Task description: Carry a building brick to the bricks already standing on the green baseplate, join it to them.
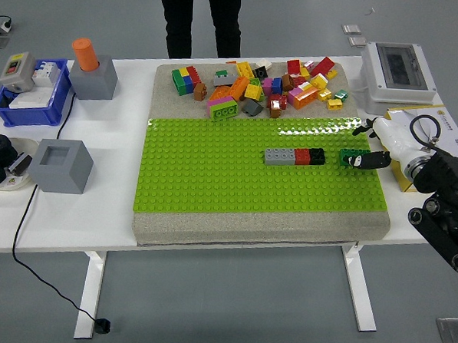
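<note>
We see a small green plastic building brick (348, 155) on the bright green studded baseplate (213, 178), just right of the standing row of grey, red and black bricks (294, 156), a small gap between. The right hand (378, 142), white with black fingertips, has its fingers open at this brick. Behind the baseplate lies a heap of loose mixed-colour bricks (256, 86). The white desk (104, 211) carries it all. A person's dark legs (198, 20) stand beyond the far edge.

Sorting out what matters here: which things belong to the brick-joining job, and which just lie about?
Job: right hand, green brick at its fingers, brick row, baseplate, loose bricks.
Lying about: blue bin, grey blocks, breaker box.
</note>
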Robot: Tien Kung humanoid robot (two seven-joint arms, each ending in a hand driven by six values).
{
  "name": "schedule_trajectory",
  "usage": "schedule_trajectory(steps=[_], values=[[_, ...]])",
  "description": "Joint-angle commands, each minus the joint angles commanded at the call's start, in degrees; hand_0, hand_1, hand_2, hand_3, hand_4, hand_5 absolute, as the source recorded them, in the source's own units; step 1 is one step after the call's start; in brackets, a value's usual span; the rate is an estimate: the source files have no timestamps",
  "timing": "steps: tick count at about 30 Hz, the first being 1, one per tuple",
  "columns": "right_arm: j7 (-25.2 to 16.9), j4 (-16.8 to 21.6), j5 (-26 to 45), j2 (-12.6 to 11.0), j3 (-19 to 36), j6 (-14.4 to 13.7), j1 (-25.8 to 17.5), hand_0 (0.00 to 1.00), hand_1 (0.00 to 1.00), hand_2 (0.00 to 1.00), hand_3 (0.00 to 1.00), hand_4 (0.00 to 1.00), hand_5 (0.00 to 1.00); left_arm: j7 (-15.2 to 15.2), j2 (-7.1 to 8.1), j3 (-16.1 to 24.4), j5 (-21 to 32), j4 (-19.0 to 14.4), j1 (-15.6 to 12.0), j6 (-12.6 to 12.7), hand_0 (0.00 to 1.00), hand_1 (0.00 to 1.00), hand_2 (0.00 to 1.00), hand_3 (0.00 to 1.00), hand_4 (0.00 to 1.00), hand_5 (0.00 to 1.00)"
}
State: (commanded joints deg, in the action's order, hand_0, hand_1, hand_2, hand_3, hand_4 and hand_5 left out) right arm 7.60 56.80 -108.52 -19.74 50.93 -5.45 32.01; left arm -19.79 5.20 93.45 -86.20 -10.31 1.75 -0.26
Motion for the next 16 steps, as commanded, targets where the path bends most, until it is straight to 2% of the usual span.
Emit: schedule_trajectory(steps=[16], values=[[0.15,0.27,-1.08,-0.23,0.5,-0.11,-0.37,0.773,0.737,0.787,0.649,0.889,0.306,-0.04,-0.03,0.19,-0.44,0.0,-0.01,-0.01,0.782,0.777,0.722,0.452,0.998,0.839]])
